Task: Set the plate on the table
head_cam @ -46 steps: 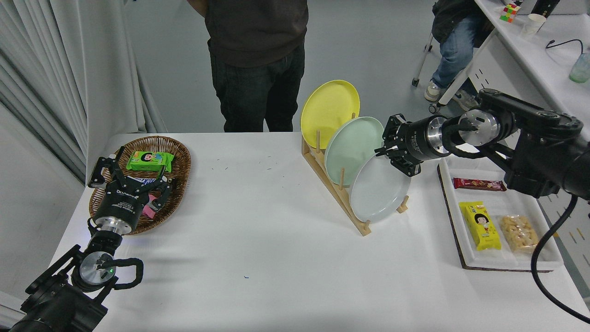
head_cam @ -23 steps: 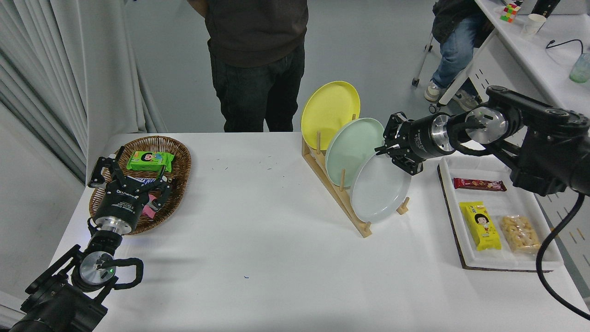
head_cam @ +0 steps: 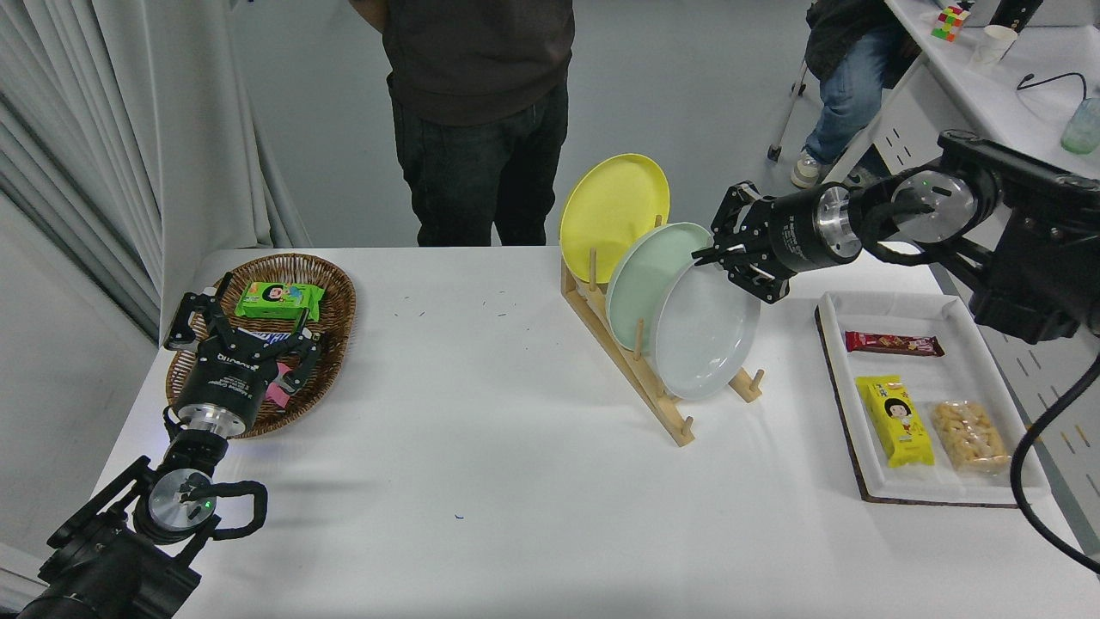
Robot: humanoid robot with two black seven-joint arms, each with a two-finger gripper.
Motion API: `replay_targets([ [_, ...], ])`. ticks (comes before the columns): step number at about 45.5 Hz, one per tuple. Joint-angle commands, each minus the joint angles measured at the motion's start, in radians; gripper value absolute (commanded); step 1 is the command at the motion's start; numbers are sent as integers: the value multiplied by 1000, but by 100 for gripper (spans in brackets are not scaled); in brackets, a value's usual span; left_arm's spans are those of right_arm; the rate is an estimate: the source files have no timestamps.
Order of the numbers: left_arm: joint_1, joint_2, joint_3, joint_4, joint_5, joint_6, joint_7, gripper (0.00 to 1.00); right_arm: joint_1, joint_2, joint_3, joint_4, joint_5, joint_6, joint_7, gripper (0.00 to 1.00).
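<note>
Pale grey, glossy, round plate (head_cam: 706, 335) on edge at front of wooden rack (head_cam: 640, 370), tilted back, concave face turned toward near right, lower rim just above rack base, no long axis beyond steep tilt from low near edge to high far edge. Clamped at upper rim by right gripper (head_cam: 715, 258), fingers pinched on plate edge, black arm entering from right edge of view. Directly behind, mint-green plate (head_cam: 640, 271), then yellow plate (head_cam: 612, 206), both leaning likewise between upright pegs. Rack of light slatted wood on matte white table (head_cam: 481, 447), right of centre. Right of rack, white rectangular tray (head_cam: 945, 303) with dark underside, holding three wrapped snacks. Far left, oval woven wicker basket (head_cam: 331, 297) with packets; left gripper (head_cam: 249, 331) parked over basket, fingers spread, grasping nothing. Person standing (head_cam: 477, 112) at far side.
</note>
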Motion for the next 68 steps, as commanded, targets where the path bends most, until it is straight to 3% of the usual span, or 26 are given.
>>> replay_targets([
  [1, -1, 0, 0, 0, 0, 0, 0, 98, 43, -43, 62, -1, 21, 84, 0, 0],
  [14, -1, 0, 0, 0, 0, 0, 0, 98, 70, -86, 105, 19, 80, 154, -1, 0],
  [50, 1, 0, 0, 0, 0, 0, 0, 98, 212, -175, 99, 72, 280, 186, -1, 0],
  [68, 1, 0, 0, 0, 0, 0, 0, 98, 227, -158, 84, 64, 293, 181, -1, 0],
])
